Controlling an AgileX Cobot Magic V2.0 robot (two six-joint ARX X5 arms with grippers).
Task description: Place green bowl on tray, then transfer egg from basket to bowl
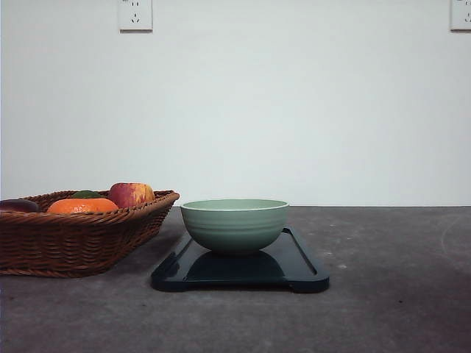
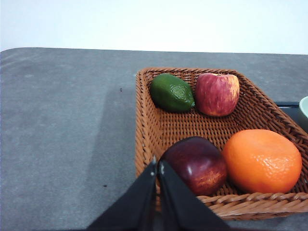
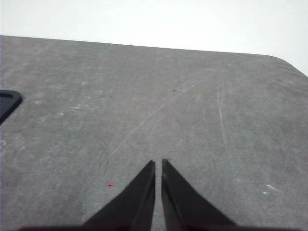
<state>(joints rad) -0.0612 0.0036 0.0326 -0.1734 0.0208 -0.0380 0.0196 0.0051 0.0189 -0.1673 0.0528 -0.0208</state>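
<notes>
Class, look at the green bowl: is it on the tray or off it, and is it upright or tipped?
On and upright. In the front view the bowl stands base-down on the tray, its rim level. Its contents cannot be seen.

At the bottom centre of the left wrist picture, the left arm's matte black, wedge-shaped gripper (image 2: 157, 167) tapered to thin pale-edged tips. The right arm's matching matte black gripper (image 3: 158, 163) looked identical, plain and unmarked.

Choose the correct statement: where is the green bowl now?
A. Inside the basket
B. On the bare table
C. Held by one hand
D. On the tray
D: in the front view the green bowl stands on the tray, beside the basket.
</notes>
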